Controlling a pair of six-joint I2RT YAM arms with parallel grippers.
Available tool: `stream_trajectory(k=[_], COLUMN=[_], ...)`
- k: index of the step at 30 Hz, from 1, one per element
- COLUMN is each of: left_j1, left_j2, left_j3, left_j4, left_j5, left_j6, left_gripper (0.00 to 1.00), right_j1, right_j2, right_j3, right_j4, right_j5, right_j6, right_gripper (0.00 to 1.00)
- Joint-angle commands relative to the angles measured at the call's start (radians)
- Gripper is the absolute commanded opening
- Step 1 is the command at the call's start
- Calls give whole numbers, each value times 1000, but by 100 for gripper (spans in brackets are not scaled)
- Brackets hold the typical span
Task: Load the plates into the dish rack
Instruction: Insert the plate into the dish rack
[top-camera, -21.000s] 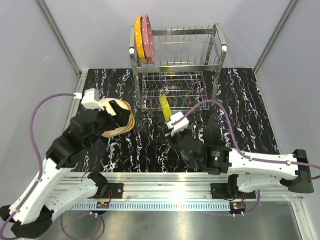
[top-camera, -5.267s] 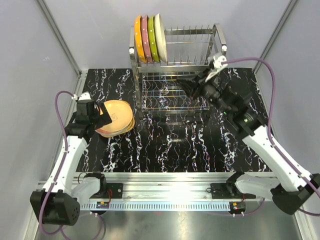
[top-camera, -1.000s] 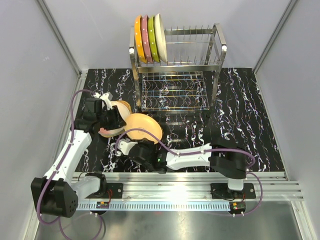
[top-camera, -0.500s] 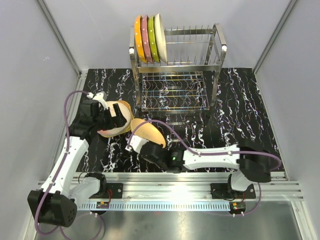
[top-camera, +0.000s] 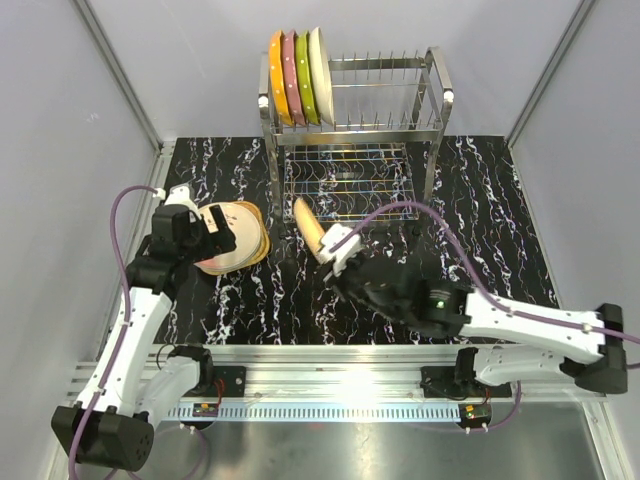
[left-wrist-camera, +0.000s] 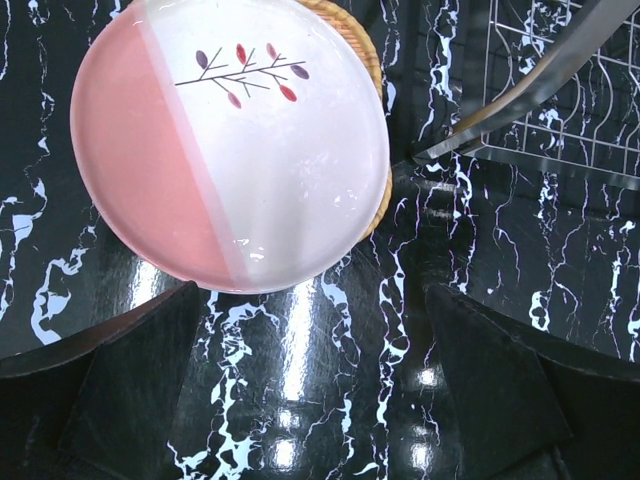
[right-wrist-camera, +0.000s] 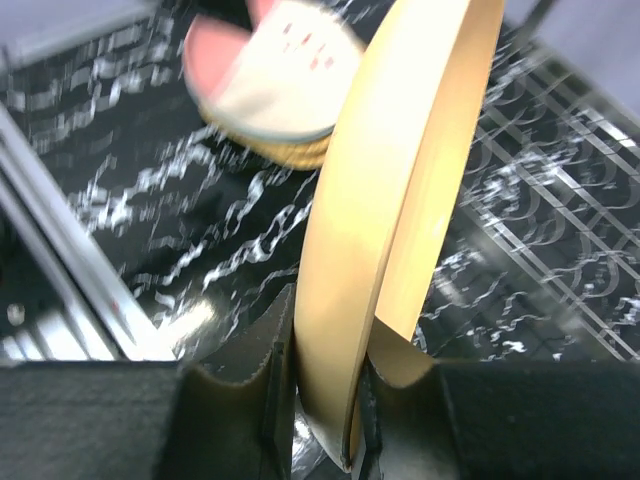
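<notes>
Top external: black marbled tabletop (top-camera: 480, 220), grey walls (top-camera: 60, 150) close on three sides. Left gripper (top-camera: 218, 232) spread wide, hovering over plate stack (top-camera: 243, 252) near the table's left edge, pink-and-white plate (left-wrist-camera: 230, 150) on top. Bare marble strip between stack and rack. Centre: right gripper (top-camera: 335, 262) pinching tan plate (top-camera: 308, 228) on edge, just before dish rack (top-camera: 400, 125). Rack's upper tier, left end: four racked plates (top-camera: 297, 75), upright.

One dish rack (top-camera: 380, 128) — four plates (top-camera: 303, 80) racked
</notes>
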Motion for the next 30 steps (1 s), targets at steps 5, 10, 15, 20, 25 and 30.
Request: stream_trajectory(k=[5, 10, 15, 20, 25, 30], left_j1=[5, 6, 6, 13, 17, 20], left_j2=[9, -3, -12, -22, -31, -3], left_j3=[30, 22, 22, 21, 1, 13], left_j4=[17, 26, 37, 41, 69, 52], left_j5=[-25, -36, -30, -1, 22, 1], left_j6=[-2, 0, 6, 20, 18, 15], left_gripper=[99, 99, 99, 94, 98, 99], right_j1=[-86, -138, -211, -305, -454, -609], right_j2=[-137, -150, -93, -1, 126, 290], right_j3=[129, 264, 422, 594, 770, 933], right_j4=[21, 38, 38, 70, 61, 38], right_j5=[-22, 32, -10, -60, -192, -339], right_j6=[-2, -90, -153, -188, -138, -55], right_gripper=[0, 0, 0, 0, 0, 0])
